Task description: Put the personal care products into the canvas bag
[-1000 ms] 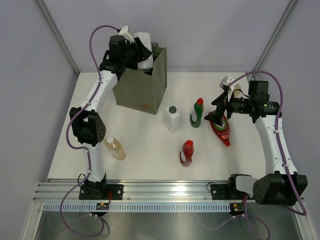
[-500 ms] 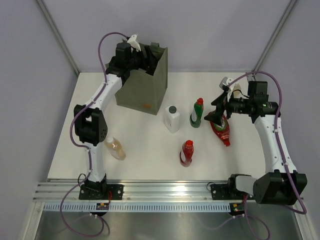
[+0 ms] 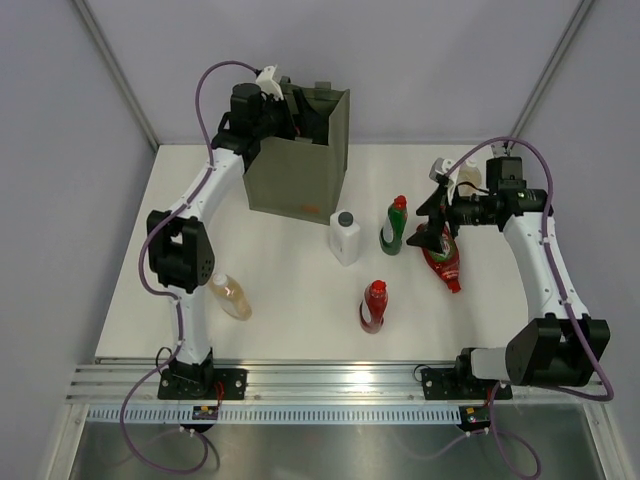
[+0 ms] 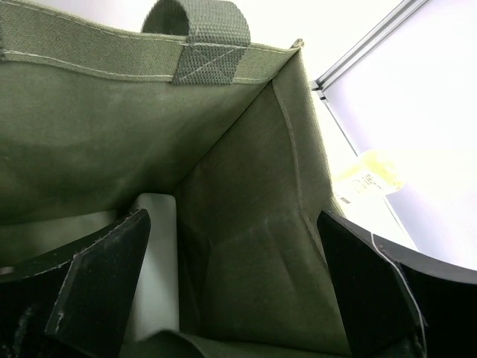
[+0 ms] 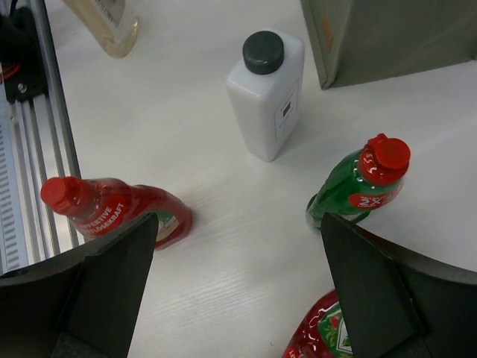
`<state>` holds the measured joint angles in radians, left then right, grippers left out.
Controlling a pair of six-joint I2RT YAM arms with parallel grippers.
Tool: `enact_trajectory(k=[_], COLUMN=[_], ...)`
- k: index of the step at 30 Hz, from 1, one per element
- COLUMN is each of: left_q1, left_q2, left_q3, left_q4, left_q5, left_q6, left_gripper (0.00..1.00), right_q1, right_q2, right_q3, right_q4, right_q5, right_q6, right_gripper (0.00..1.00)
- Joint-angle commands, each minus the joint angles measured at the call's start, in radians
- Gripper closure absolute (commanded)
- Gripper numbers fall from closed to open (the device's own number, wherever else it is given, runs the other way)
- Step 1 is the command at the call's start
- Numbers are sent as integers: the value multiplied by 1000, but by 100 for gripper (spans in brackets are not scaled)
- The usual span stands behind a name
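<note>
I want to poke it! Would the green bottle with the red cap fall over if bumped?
Probably: the green bottle stands upright, tall and narrow, so a bump near its red cap could tip it. Its shiny, curved plastic might slip in a grip.

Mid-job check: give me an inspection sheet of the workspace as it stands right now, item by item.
Surface: white table, no spills seen.
Job's things: canvas bag upright at the far side, bagged white bottle inside. Outside it: dark-capped white bottle, green bottle, standing red bottle and amber bottle upright; lying red bottle on its side; pale clear bottle far right.
Clutter: nothing seen.
Claws: left claw open inside the bag; right claw open above the lying red bottle.
Cables: purple cables loop off both arms, clear of the bottles.
Surroundings: grey walls; metal rail at the near edge.
</note>
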<state>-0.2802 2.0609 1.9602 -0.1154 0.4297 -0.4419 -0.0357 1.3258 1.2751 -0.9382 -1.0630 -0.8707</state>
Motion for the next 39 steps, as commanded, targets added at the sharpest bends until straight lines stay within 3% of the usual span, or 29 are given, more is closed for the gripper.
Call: enact_trajectory(k=[1, 3, 4, 6, 10, 11, 16, 17, 21, 25, 34, 39], left_q1=[15, 27, 32, 45, 65, 68, 90, 93, 95, 95, 95, 95], left_q2=[-116, -172, -197, -283, -471, -513, -801, -836, -990, -1128, -1366, -1456], left_q3=[3, -1, -7, -44, -203, -242, -518, -599, -762, -894, -1109, -1181], left_q4=[13, -12, -39, -64, -79, -82, -75, -73, -105, -141, -208, -220], left_q5=[17, -3, -14, -60, -155, -190, -302, -321, -353, -379, -420, -425], left_q6=[64, 109, 126, 158, 232, 236, 218, 213, 178, 147, 72, 17], left_gripper=[1, 1, 1, 1, 1, 1, 1, 1, 1, 1, 1, 1], right_q1=[31, 92, 111, 186, 319, 354, 560, 586, 677, 681, 680, 680], right_q2=[53, 91, 102, 118, 119, 128, 173, 182, 239, 274, 389, 388], right_q3=[95, 139, 148, 161, 122, 115, 98, 74, 69, 50, 83, 46], right_q4=[-209, -221, -167, -55, 316, 355, 551, 573, 615, 660, 613, 621], right_q5=[-42, -5, 14, 109, 312, 446, 832, 973, 1219, 1249, 1106, 1071], right_q6=[-258, -327, -268, -135, 294, 350, 782, 824, 903, 903, 929, 931], right_gripper=[1, 1, 1, 1, 2, 2, 3, 2, 1, 1, 1, 11])
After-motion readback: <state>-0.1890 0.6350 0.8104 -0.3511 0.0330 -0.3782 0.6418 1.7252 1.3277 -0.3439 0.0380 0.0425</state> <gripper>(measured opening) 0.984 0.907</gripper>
